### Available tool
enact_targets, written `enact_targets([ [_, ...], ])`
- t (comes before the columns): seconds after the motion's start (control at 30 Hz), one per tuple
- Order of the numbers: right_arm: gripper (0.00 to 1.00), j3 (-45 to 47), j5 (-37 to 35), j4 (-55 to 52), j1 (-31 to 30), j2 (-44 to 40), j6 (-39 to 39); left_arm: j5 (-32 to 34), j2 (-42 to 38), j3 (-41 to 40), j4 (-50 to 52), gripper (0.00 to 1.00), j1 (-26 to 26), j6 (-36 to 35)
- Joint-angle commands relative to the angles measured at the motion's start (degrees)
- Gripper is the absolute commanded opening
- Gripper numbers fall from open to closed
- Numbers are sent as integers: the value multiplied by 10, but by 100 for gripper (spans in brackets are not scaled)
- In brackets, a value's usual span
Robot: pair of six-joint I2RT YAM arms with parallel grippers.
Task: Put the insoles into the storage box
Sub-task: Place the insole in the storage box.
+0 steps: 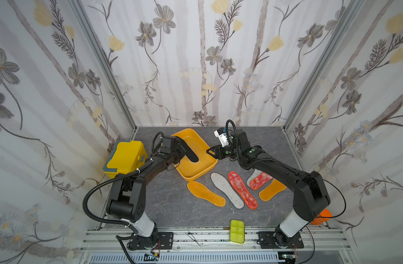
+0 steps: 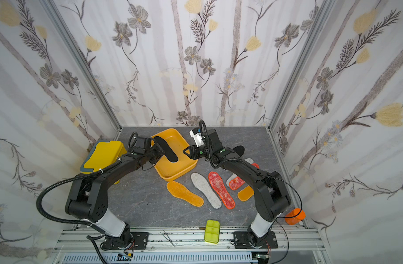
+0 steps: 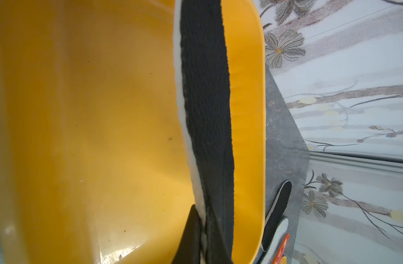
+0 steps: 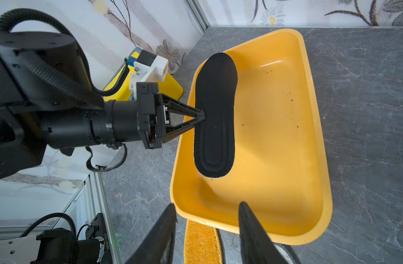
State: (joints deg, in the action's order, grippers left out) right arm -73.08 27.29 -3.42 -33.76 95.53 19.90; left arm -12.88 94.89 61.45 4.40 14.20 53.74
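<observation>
Grey tabletop (image 1: pixel 168 205) bears storage box (image 1: pixel 201 172), insoles (image 1: pixel 226 193), lidded box (image 1: pixel 125 157).

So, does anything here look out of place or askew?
Yes. The black insole is not lying flat in the box: the left end effector grips its side. Small dark specks dot the box floor.

Black insoles (image 2: pixel 168 149): 2. Orange-yellow insoles (image 1: pixel 206 193): 2. Grey felt insoles (image 1: pixel 227 190): 2. Red mottled insoles (image 1: pixel 242 190): 2. Insole total: 8. Tray (image 1: pixel 196 176): 1. Lidded yellow box (image 1: pixel 125 157): 1. Green case (image 1: pixel 237 231): 1. Orange container (image 2: pixel 295 216): 1. Arms (image 1: pixel 136 182): 2. Hands: 2, namely left hand (image 4: pixel 203 117) and right hand (image 4: pixel 207 203). One black insole (image 2: pixel 239 149) shows only partly, behind the right arm (image 2: pixel 241 169), in a top view.
</observation>
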Motion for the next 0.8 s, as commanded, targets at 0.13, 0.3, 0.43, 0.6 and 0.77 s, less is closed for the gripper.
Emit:
enact_targets([
  [0.13,45,33,18,33,18,-17,12,19,50,67,85,0,14,-10],
  [0.3,45,54,50,51,33,-21,13,54,60,79,114,0,24,0],
  [0.43,45,71,69,67,43,-24,12,75,64,78,136,0,29,9],
  [0.6,45,90,89,85,50,-31,11,84,64,69,137,0,30,15],
  [0.77,45,100,102,90,55,-32,9,120,80,97,173,0,35,11],
])
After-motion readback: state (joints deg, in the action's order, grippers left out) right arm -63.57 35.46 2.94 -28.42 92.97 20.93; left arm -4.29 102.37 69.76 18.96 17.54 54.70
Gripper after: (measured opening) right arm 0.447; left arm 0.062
